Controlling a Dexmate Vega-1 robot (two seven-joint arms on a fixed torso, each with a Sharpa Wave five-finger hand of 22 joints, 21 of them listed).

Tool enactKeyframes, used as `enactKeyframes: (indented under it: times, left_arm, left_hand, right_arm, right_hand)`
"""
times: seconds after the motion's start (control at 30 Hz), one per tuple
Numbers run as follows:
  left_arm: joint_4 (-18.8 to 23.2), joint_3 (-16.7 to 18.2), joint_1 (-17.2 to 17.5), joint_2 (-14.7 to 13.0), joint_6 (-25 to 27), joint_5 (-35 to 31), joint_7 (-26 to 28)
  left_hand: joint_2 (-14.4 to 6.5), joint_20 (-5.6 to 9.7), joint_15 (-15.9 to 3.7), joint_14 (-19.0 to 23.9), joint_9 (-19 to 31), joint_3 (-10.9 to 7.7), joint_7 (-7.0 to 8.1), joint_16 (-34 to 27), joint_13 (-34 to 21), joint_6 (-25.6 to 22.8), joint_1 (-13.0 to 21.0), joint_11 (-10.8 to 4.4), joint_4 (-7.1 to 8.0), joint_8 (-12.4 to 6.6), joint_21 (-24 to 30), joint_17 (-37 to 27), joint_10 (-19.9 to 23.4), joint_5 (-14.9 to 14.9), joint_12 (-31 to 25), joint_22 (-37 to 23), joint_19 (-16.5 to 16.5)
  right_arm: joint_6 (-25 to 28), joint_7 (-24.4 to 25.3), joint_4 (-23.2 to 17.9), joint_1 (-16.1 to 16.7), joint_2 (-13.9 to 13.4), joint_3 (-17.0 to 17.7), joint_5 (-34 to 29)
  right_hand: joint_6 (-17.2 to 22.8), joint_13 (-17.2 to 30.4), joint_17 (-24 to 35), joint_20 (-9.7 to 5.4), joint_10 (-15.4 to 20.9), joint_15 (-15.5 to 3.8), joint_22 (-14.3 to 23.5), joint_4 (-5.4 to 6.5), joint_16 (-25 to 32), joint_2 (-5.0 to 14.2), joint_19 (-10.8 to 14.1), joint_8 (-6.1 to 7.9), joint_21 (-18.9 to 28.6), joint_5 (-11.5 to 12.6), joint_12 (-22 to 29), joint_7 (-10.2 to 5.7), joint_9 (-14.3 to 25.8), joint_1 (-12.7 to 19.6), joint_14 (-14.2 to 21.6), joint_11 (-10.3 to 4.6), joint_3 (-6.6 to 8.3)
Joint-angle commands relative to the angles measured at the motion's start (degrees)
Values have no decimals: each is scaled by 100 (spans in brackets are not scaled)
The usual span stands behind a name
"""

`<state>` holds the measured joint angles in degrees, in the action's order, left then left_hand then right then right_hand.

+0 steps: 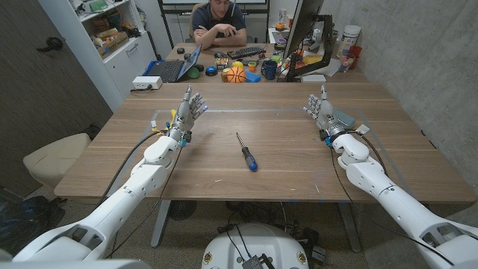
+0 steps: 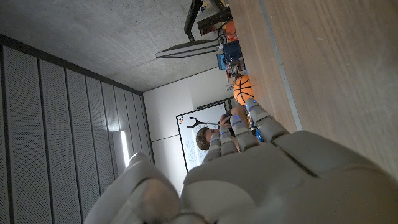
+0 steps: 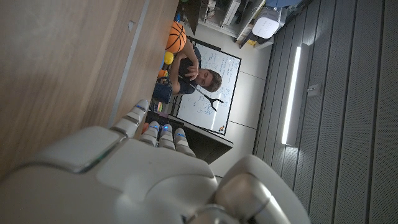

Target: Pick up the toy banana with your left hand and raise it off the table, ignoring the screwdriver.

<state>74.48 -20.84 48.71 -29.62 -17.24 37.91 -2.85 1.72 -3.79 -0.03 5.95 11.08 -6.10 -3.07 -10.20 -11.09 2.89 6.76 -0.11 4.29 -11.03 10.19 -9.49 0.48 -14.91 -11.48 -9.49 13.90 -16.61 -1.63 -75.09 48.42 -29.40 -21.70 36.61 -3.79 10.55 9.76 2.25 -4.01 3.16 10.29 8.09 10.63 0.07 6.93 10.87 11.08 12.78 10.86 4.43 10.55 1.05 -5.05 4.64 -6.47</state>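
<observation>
A screwdriver with a black-and-blue handle lies near the middle of the wooden table. My left hand stands at the table's far left with its fingers apart and pointing forward, holding nothing. A small yellow bit shows just beside that hand; I cannot tell whether it is the toy banana. My right hand stands at the far right, fingers apart, holding nothing. The left wrist view looks over my left hand, and the right wrist view over my right hand; both look along the bare tabletop.
A second table behind carries a laptop, a keyboard, a small basketball and several toys. A person sits behind it. A monitor stands at the back right, and shelves at the back left.
</observation>
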Motion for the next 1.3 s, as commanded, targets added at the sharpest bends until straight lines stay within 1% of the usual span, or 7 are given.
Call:
enactKeyframes:
  times: [0.03,0.33,0.73,0.8,1.0,1.07,1.3]
  left_arm:
    - [89,46,90,-88,26,35,-19]
    - [387,154,225,-240,134,-49,310]
    - [995,358,436,-534,450,-351,1088]
    - [1125,391,482,-593,558,-438,1286]
    - [1453,508,629,-736,867,-658,1836]
    - [1608,525,670,-810,1056,-818,2098]
    - [2101,573,741,-985,1872,-1262,2928]
  left_hand:
    - [-6,0,-8,30,27,-34,-12,-34,-15,49,52,7,-3,-32,28,-18,65,-16,-31,-15,45]
    - [-27,18,-49,88,27,-39,26,-53,-15,-39,84,-22,-24,-64,47,-17,145,-8,-59,-16,104]
    - [-118,-80,-97,187,32,-111,155,-73,-17,-127,255,-123,-115,-92,81,-18,260,6,-94,-20,258]
    - [-164,-81,-107,243,37,-154,201,-84,-21,-166,351,-180,-166,-106,73,-21,310,11,-112,-22,266]
    - [-236,-84,-128,313,45,-233,263,-91,-28,-245,528,-188,-265,-136,73,-25,416,24,-149,-23,309]
    - [-275,-89,-138,320,52,-284,339,-84,-32,-276,644,-204,-331,-149,68,-27,421,33,-147,-23,318]
    - [-364,-146,-168,408,78,-427,463,-84,-45,-474,994,-284,-549,-221,70,-29,576,86,-197,-27,381]
  right_arm:
    - [45,35,-75,42,-19,-51,-64]
    - [75,22,-67,55,-32,-53,-50]
    - [27,-100,168,-41,72,-92,-6]
    - [5,-135,224,-68,90,-101,-5]
    - [-19,-191,314,-121,126,-115,3]
    - [-33,-205,349,-141,137,-121,-3]
    - [-26,-244,439,-181,184,-141,16]
  right_hand:
    - [-6,14,19,3,-22,10,7,26,41,24,51,30,22,30,30,52,17,58,-46,27,-10]
    - [-4,14,19,9,-20,17,7,24,37,32,44,28,18,31,28,49,17,63,-50,28,-18]
    - [3,14,19,11,-19,17,8,20,35,46,41,27,16,32,26,46,17,71,-53,25,-30]
    - [10,14,19,10,-20,18,8,20,35,47,40,30,16,32,25,35,17,71,-52,26,-32]
    - [14,14,19,10,-19,21,8,19,34,51,40,30,15,33,25,28,17,73,-54,26,-36]
    - [18,14,19,11,-20,21,8,19,34,52,40,31,15,33,24,30,17,73,-55,25,-38]
    - [20,14,19,13,-17,22,8,18,35,56,41,30,15,33,24,29,17,74,-53,26,-44]
